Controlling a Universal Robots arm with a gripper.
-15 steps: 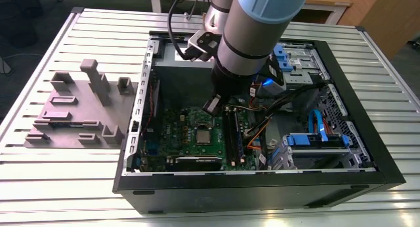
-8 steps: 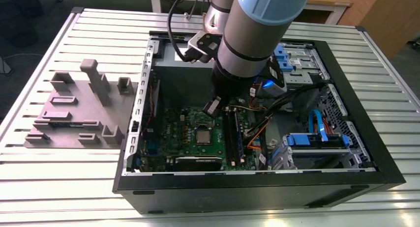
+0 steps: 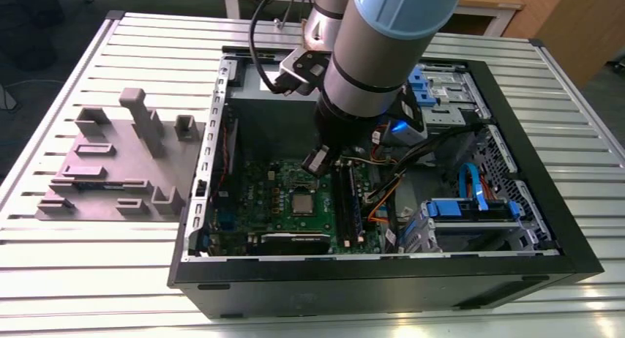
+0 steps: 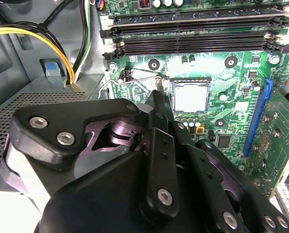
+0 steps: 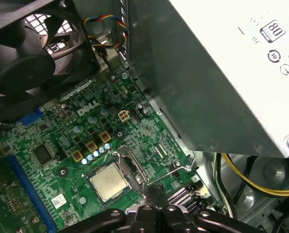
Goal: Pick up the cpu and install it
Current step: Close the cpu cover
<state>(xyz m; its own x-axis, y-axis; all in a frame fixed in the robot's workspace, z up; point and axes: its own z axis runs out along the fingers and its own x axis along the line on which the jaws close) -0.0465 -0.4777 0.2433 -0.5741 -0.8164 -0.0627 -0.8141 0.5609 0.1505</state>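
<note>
At the exterior view's centre, the cpu (image 3: 304, 203) lay in its socket on the motherboard (image 3: 256, 178), so placement looked done. Just right of it, the gripper (image 3: 318, 162) hovered above, fingers together, holding nothing; the socket lever (image 5: 182, 167) appeared unlatched.

one cpu (image 4: 191, 96), one computer case (image 3: 508, 276)

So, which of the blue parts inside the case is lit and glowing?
The small blue light beside the arm, near the top of the open computer case. It shines brightly, while the blue drive bracket at the exterior view's right is plain plastic, not lit.
</note>
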